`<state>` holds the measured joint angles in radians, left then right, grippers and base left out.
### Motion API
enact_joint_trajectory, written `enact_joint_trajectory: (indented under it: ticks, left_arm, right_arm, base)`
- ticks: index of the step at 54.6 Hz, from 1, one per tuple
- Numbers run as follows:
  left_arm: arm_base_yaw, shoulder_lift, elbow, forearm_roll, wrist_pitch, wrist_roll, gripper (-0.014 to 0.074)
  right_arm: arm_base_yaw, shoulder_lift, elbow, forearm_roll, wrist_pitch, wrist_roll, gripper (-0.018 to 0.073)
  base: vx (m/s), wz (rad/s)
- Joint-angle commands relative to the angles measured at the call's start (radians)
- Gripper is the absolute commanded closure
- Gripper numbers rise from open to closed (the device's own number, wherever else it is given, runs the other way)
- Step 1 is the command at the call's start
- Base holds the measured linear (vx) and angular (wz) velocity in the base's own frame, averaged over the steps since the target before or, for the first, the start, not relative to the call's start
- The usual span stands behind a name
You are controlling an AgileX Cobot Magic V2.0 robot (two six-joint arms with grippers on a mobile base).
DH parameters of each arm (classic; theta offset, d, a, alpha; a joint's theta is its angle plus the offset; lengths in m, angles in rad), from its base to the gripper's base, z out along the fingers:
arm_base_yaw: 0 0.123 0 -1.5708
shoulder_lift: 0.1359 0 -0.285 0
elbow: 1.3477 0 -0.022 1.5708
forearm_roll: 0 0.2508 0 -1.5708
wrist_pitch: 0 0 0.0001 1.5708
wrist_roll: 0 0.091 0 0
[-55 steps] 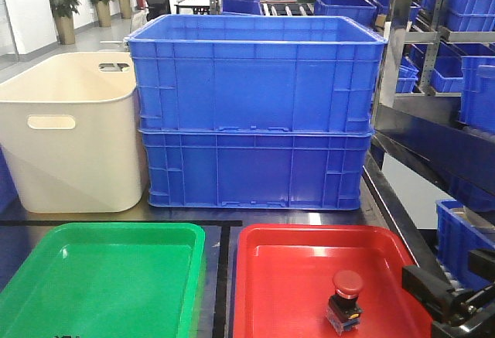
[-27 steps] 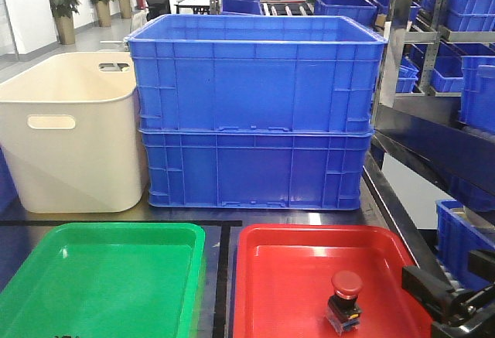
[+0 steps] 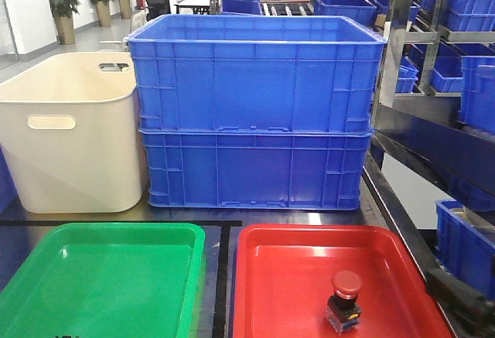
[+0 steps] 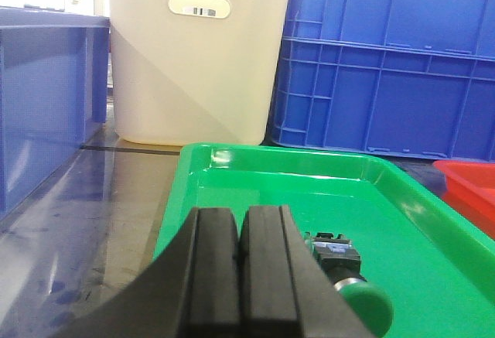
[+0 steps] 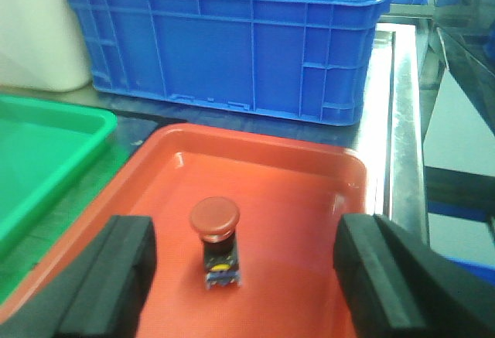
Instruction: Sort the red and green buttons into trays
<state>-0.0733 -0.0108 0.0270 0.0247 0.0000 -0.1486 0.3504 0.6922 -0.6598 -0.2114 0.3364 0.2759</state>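
Fingers [image 4: 232, 276] of the left gripper [image 4: 238, 276] are seen pressed together in the left wrist view, with nothing held between them. Just beside them, toward 3 o'clock, a green push-button [image 4: 349, 285] is found lying on its side inside the green tray [image 4: 232, 160], its round cap turned toward the camera and its dark body behind.

Fingers [image 5: 108, 276] of the right gripper [image 5: 247, 276] are seen spread wide apart in the right wrist view, one at 8 o'clock and the other at 4 o'clock of the picture. Between them, farther off, a red push-button [image 5: 216, 239] is seen standing upright on the floor of the red tray [image 5: 309, 168], untouched by either finger.

In the front view the same red push-button [image 3: 345, 301] is placed in the near right part of the red tray [image 3: 263, 276], at about 5 o'clock of its floor. The green tray [image 3: 46, 253] is set at 9 o'clock of the red one, the two being apart on the bench [image 3: 224, 216]. Behind the trays, at 12 o'clock, two stacked blue crates [image 3: 255, 121] are found, and a cream tub [image 3: 69, 137] with handle slots is placed just beside them at 9 o'clock.
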Motion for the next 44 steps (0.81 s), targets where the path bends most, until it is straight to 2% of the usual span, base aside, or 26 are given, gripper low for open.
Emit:
enact_joint_trajectory:
  ticks: [1, 7, 12, 22, 28, 38, 44]
  left_arm:
    - [0.000, -0.004, -0.019, -0.007, -0.077, -0.008, 0.0603]
    - [0.000, -0.004, -0.019, -0.007, -0.077, -0.008, 0.0603]
    - [0.000, -0.004, -0.019, -0.007, -0.077, -0.008, 0.0603]
    - [0.000, -0.004, -0.019, -0.007, -0.077, -0.008, 0.0603]
    - [0.000, -0.004, -0.019, -0.007, -0.077, -0.008, 0.0603]
    - [0.000, -0.004, -0.019, -0.007, -0.077, -0.008, 0.0603]
    - [0.000, -0.004, -0.019, -0.007, -0.077, -0.008, 0.0602]
  right_arm:
    - [-0.005, -0.074, -0.029, 0.046, 0.003, -0.028, 0.0078]
    - [-0.005, -0.156, -0.018, 0.105, 0.095, -0.140, 0.0136]
    - [-0.005, -0.242, 0.050, 0.144, 0.070, -0.219, 0.0206]
    - [-0.010, -0.441, 0.310, 0.152, -0.193, -0.235, 0.0416]
    - [-0.093, -0.533, 0.434, 0.153, -0.315, -0.231, 0.0575]
    - [-0.261, -0.622, 0.579, 0.166, -0.357, -0.228, 0.0573]
    - [-0.320, -0.672, 0.664, 0.162, -0.360, -0.228, 0.0572]
  base:
    - [0.00, 0.00]
    - [0.00, 0.00]
    - [0.00, 0.00]
    - [0.00, 0.00]
    - [0.00, 0.00]
    - [0.00, 0.00]
    - [0.00, 0.00]
